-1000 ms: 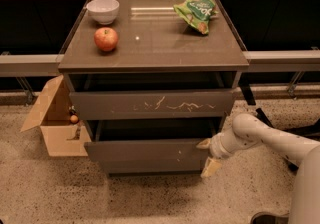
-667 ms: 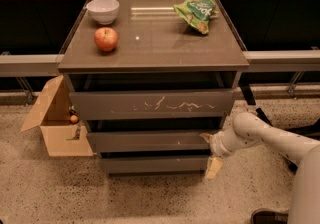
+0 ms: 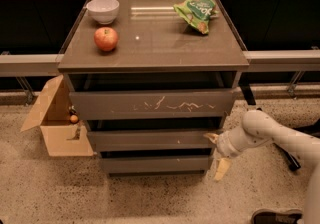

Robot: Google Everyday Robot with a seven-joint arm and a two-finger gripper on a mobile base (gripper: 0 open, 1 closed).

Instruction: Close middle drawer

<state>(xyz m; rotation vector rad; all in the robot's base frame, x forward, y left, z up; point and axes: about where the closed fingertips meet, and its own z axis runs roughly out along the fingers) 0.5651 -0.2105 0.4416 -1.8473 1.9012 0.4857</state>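
The middle drawer (image 3: 150,139), at 6 o'clock below the scratched front (image 3: 155,104), is judged shut; no push is left. At its 3 o'clock end the gripper (image 3: 216,153) is seen spread wide, holding nothing.

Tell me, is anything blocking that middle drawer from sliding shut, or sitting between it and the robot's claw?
Nothing visible does. The gripper is open at the right end of the middle drawer, one fingertip at its front corner. The dark gap above the drawer shows no object, though it is shadowed.
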